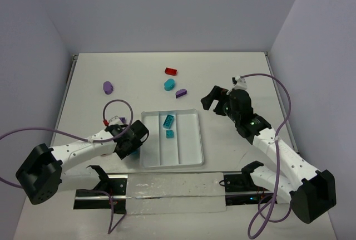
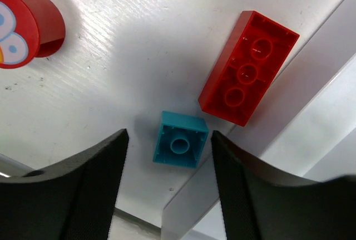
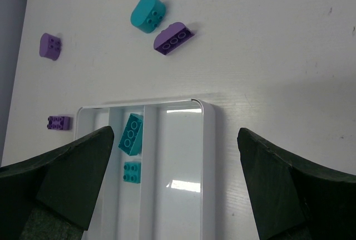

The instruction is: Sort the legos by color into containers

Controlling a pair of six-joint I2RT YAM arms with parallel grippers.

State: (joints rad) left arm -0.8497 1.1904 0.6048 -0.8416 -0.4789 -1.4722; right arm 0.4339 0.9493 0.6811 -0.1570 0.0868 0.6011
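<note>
The white tray (image 1: pixel 190 137) has three long compartments; two teal bricks (image 1: pixel 168 127) lie in the middle one. My left gripper (image 1: pixel 133 138) is open and low at the tray's left rim (image 2: pixel 311 112). An upturned teal square brick (image 2: pixel 181 146) lies on the table between its fingertips (image 2: pixel 114 156). An upturned red brick (image 2: pixel 248 67) and a red round printed piece (image 2: pixel 22 25) lie just beyond. My right gripper (image 1: pixel 213 99) is open and empty, above the table right of the tray (image 3: pixel 209 156). Loose bricks lie behind the tray: red (image 1: pixel 171 71), teal rounded (image 1: pixel 169 84), purple (image 1: pixel 181 92).
A purple rounded brick (image 1: pixel 108 87) lies at the far left and a small purple brick (image 1: pixel 122 120) just behind my left gripper. A metal rail with a clear sheet (image 1: pixel 167 187) runs along the near edge. Purple cables (image 1: pixel 119 103) loop over both arms. Walls close the sides.
</note>
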